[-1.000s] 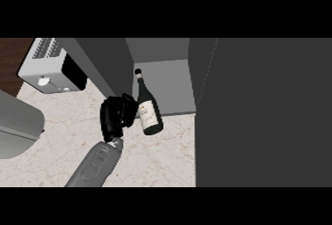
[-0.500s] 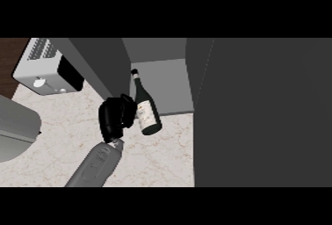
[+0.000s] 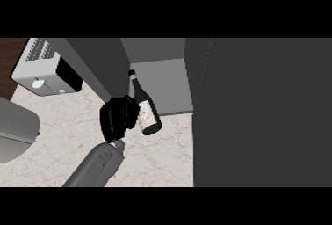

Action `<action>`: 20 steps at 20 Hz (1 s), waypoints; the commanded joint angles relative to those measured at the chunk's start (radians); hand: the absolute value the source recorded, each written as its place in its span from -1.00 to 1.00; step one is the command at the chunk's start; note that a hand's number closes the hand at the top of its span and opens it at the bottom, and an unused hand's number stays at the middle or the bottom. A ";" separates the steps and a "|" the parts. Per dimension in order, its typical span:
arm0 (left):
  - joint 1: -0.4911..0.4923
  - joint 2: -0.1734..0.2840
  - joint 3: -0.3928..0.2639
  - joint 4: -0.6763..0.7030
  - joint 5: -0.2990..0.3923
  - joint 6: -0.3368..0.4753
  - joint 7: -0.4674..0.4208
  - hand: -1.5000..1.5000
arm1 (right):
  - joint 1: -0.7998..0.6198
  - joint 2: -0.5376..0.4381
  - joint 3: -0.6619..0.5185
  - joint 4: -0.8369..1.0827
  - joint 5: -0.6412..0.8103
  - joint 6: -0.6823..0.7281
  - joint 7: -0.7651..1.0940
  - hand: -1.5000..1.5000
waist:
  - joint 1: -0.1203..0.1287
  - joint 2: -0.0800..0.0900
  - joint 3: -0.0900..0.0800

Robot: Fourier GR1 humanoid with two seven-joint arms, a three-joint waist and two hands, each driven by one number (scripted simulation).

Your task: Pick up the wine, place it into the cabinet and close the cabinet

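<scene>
wine bottle (image 3: pixel 145 109): dark glass, slim neck and rounded shoulder, pale label on the body; it's tilted, neck pointing up the view at the cabinet opening, base out over the counter

cabinet (image 3: pixel 162 88): flat matte grey, boxy; the grey floor of the open compartment shows behind the bottle's neck, and a dark panel (image 3: pixel 97 66) slants down its left side

cabinet door (image 3: pixel 259 114): big plain dark grey slab filling the whole right side of the view, its edge running just right of the bottle

left hand (image 3: pixel 118 117): black and chunky on the end of a grey forearm (image 3: pixel 97 165) that comes up from the lower edge; fingers curled against the left side of the bottle's body, doesn't look like it's got hold of it yet, though the hand hides the actual contact so can't swear to it

right hand: doesn't show anywhere

counter (image 3: pixel 71 140): pale marble-ish top with faint brownish veins

toaster (image 3: pixel 45 70): white box with slots on top and a black side, up at the upper left, well apart from the hand

grey thing at the left edge (image 3: pixel 16 132): smooth rounded shape, cut off by the frame, can't tell what it is

in the way: the dark panel sits right above the hand and close to the bottle's neck
</scene>
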 commanded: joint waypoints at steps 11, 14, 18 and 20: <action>-0.274 -0.067 0.002 0.206 -0.113 -0.073 0.253 1.00 | -0.006 -0.011 -0.007 -0.034 -0.060 0.006 0.021 -1.00 | -0.048 0.036 -0.015; -0.278 -0.066 -0.012 0.234 -0.174 -0.059 0.286 1.00 | -0.008 -0.013 -0.013 -0.021 -0.060 0.012 0.013 -1.00 | -0.043 0.035 -0.014; -0.304 -0.037 0.000 0.235 -0.220 -0.071 0.325 -1.00 | 0.005 -0.019 -0.033 -0.020 -0.068 0.012 0.010 -1.00 | -0.034 0.031 -0.015; -0.295 -0.052 -0.017 0.227 -0.252 -0.080 0.355 -1.00 | 0.005 -0.022 -0.030 -0.033 -0.076 0.013 0.017 -1.00 | -0.039 0.030 -0.015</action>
